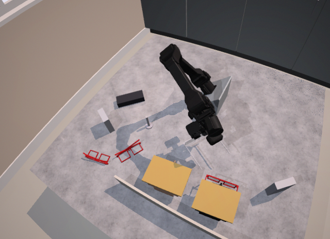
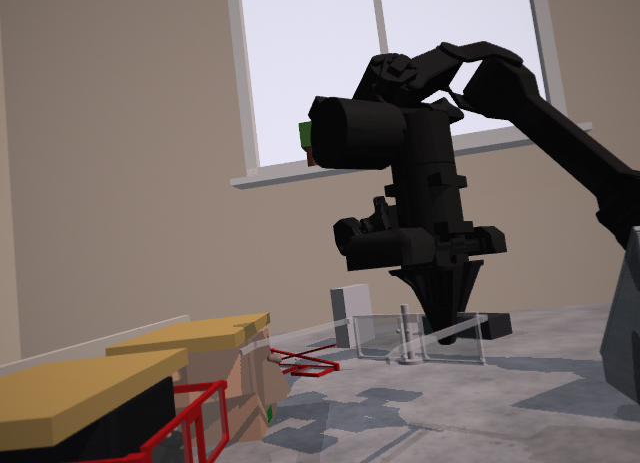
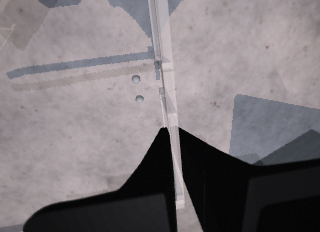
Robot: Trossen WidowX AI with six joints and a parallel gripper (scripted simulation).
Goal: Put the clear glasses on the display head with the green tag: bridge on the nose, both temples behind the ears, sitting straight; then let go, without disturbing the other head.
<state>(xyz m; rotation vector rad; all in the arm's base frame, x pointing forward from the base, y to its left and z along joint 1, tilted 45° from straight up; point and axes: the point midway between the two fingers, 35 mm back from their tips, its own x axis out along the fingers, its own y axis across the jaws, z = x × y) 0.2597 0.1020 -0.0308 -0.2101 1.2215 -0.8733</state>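
Note:
The clear glasses (image 1: pixel 193 142) (image 2: pixel 473 319) (image 3: pixel 166 67) hang upright above the floor, temples pointing toward the heads' side. My gripper (image 2: pixel 447 339) (image 3: pixel 169 133) is shut on their front frame; in the top view the arm hides its fingertips. The green-tagged head (image 1: pixel 167 175) (image 2: pixel 253 375) has a bare face; its green tag (image 2: pixel 269 413) shows low at the front. The glasses are in front of the heads, nearer the robot and right of the tagged head's nose (image 1: pixel 176 163) in the top view. They appear clear of both heads. The other head (image 1: pixel 215 202) (image 2: pixel 77 391) wears red glasses (image 1: pixel 221 181) (image 2: pixel 224 411).
Two more red pairs lie left: one (image 1: pixel 129 152) near the tagged head, one (image 1: pixel 97 157) farther out. A thin post (image 1: pixel 147 121) (image 2: pixel 406 329), a black block (image 1: pixel 130 98) and grey blocks (image 1: pixel 105 120) (image 1: pixel 282 186) stand around. A low wall (image 1: pixel 165 204) runs behind the heads.

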